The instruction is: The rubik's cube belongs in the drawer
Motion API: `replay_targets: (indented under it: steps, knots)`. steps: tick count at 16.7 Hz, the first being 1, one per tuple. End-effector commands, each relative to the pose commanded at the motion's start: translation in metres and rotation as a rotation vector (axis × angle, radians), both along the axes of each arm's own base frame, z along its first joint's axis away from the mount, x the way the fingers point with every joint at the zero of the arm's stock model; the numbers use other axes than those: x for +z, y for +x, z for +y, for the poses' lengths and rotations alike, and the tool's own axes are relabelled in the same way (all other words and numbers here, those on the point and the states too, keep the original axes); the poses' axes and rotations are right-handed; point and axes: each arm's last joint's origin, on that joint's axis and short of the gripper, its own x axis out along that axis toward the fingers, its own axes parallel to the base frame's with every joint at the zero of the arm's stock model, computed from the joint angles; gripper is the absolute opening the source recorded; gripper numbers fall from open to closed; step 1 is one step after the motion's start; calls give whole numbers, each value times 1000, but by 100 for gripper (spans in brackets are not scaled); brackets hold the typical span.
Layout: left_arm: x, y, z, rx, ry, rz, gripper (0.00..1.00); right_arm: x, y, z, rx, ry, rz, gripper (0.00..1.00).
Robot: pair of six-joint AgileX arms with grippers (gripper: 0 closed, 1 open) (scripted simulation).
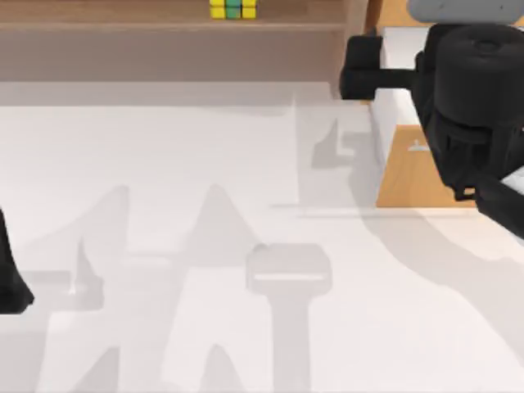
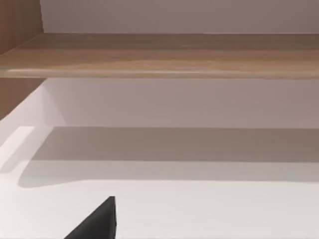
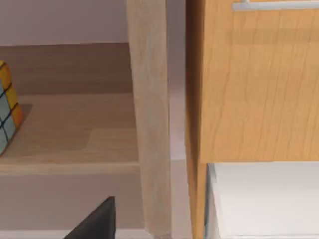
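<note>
One rubik's cube (image 1: 232, 8) sits on the wooden shelf (image 1: 123, 16), well apart from the pulled-out drawer (image 1: 413, 176). Whether the right gripper (image 1: 360, 70) is open cannot be told; it should approach the cube level, avoiding the shelf's upright post (image 3: 149, 114).

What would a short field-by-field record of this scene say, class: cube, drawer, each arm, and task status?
cube: rubik's cube on the wooden shelf at the table's far edge
drawer: drawer at the table's right, pulled open, white interior showing
right arm: right gripper over the open drawer's far end, holding nothing
left arm: parked at the table's left edge
status: cube not yet in drawer
</note>
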Motion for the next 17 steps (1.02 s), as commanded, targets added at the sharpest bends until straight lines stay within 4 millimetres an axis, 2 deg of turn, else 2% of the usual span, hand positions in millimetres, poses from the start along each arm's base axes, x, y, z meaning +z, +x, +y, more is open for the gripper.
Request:
replay_targets:
  steps: [4, 8, 12, 17]
  knots:
    - [0, 0, 0, 0, 0, 0, 100, -21, 40, 80, 16, 7, -53, 100]
    - [0, 0, 0, 0, 0, 0, 100, -49, 67, 138, 17, 4, -102, 100]
    - [0, 0, 0, 0, 0, 0, 100, -72, 87, 171, 3, -13, -142, 100]
    - [0, 0, 0, 0, 0, 0, 100, -88, 103, 186, -16, -37, -169, 100]
